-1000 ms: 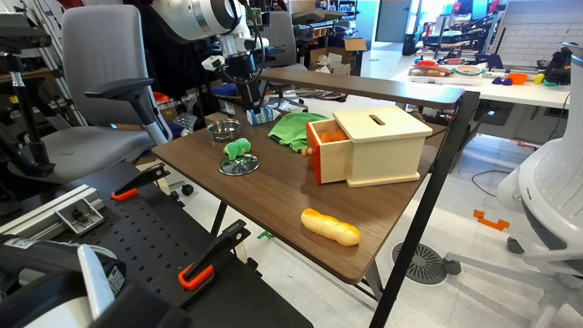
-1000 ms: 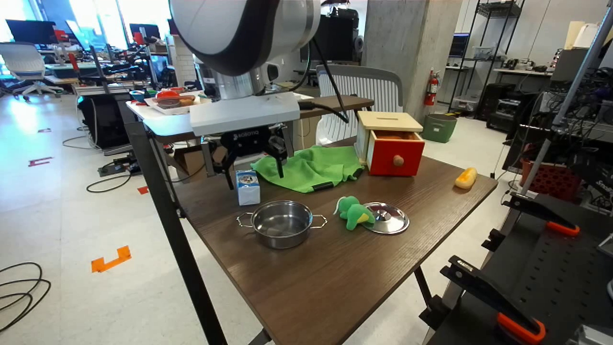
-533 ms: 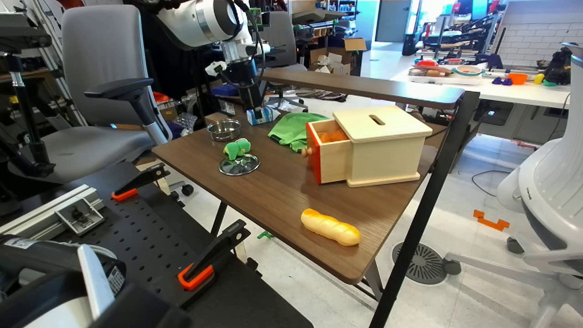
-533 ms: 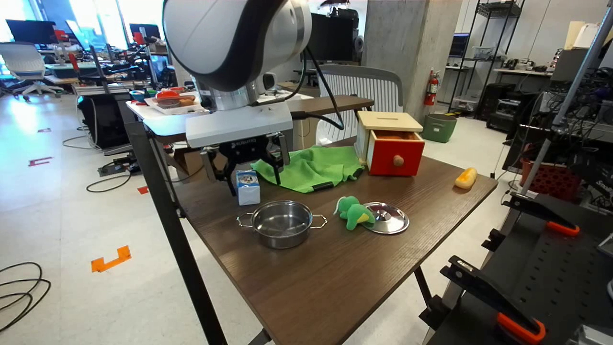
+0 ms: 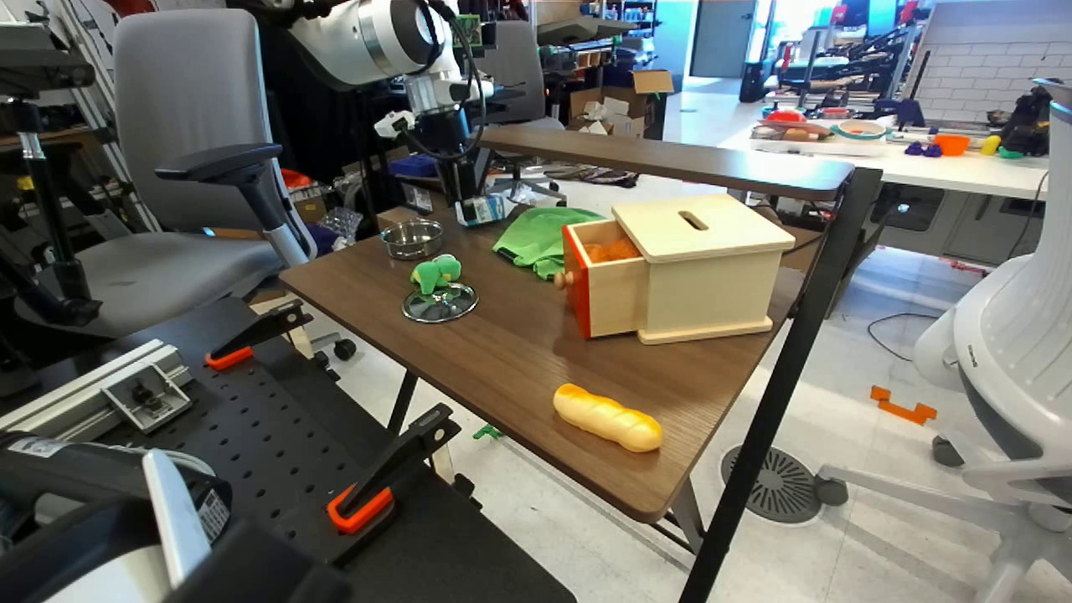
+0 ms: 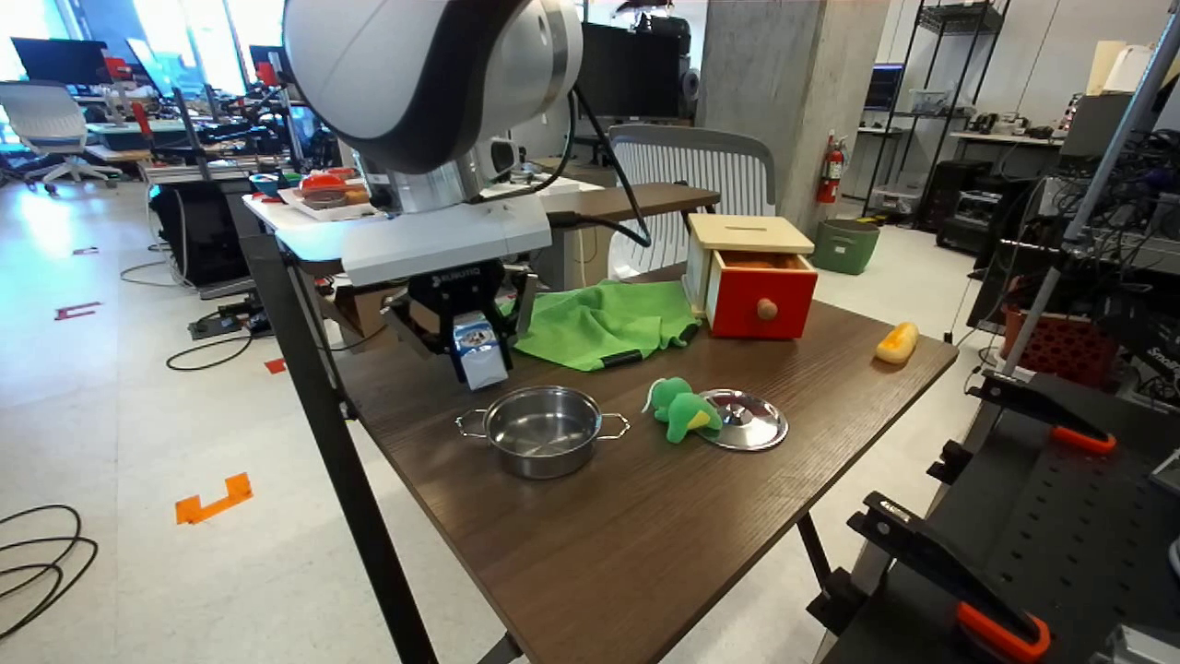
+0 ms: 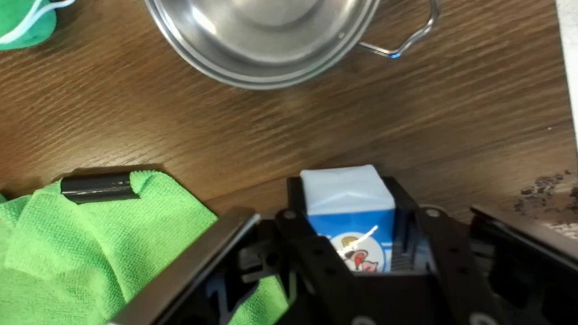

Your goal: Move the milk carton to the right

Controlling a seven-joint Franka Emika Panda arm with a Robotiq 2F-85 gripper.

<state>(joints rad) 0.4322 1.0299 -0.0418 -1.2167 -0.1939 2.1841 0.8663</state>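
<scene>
Milk carton (image 6: 482, 352): tilted, between green cloth (image 6: 599, 318) and one edge of the table (image 6: 590, 563).
Jaws: we see them clamped on it.

In an exterior view bright windows (image 6: 175, 23) are glowing at ten o'clock, concrete pillar (image 6: 761, 101) is rising at one, brown table (image 6: 627, 544) is standing at six, pale floor (image 6: 184, 553) is spreading at eight, in an exterior view grey chair (image 5: 188, 92) is standing at ten
</scene>
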